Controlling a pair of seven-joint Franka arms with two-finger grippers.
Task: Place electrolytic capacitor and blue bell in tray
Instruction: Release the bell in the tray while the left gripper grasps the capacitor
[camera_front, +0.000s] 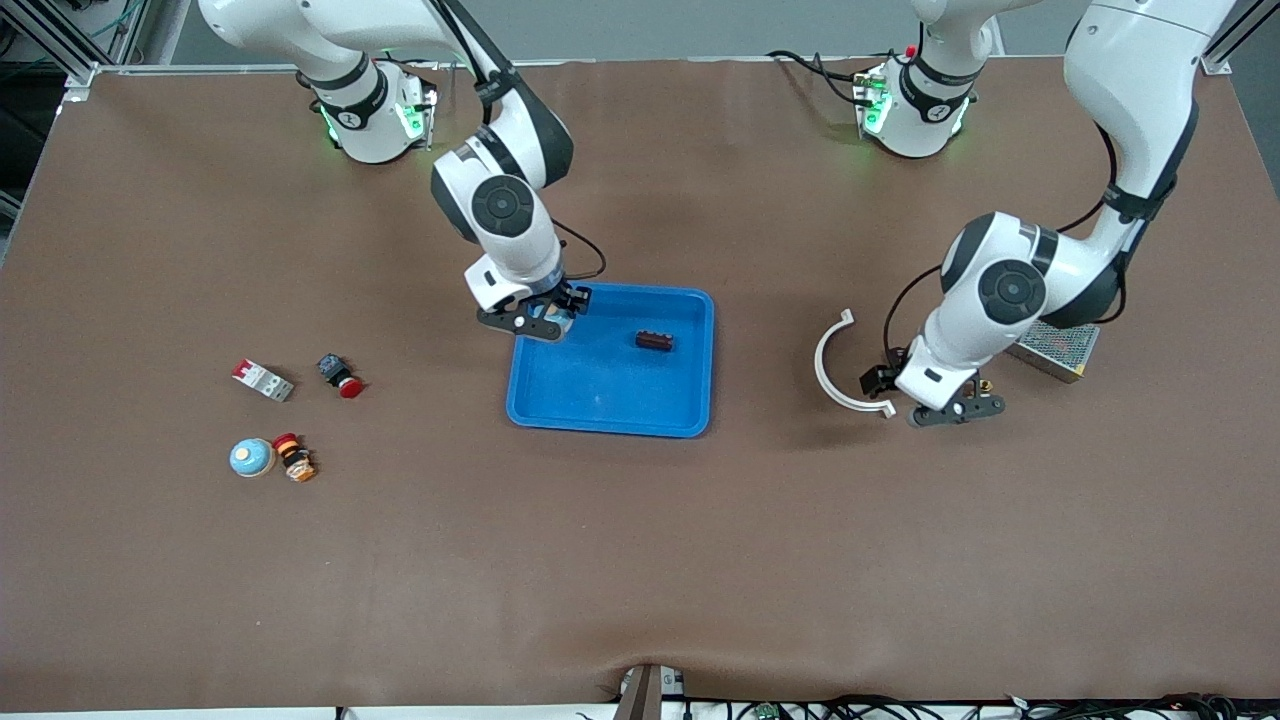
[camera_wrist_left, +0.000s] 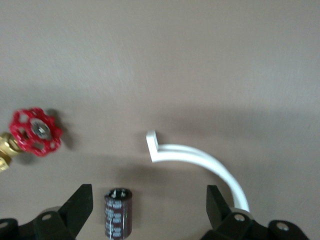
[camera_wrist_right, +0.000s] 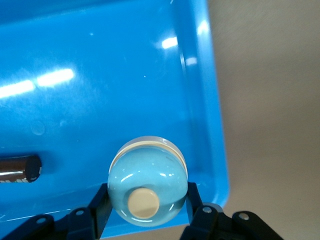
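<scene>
Right gripper (camera_front: 548, 318): clamped on light blue domed bell (camera_wrist_right: 147, 182), low over a corner of the shallow bright blue plastic tray (camera_front: 610, 425); bell not yet released.
Dark cylindrical electrolytic capacitor (camera_front: 655, 341): lying in tray; done.
Left gripper (camera_front: 955, 408): fingers spread wide, empty, moving beside white curved plastic piece (camera_front: 835, 365).

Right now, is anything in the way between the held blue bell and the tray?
No, nothing visible. The right gripper holds the blue bell over bare tray floor near its rim; the capacitor lies apart. The left gripper moves, open, over the table.
</scene>
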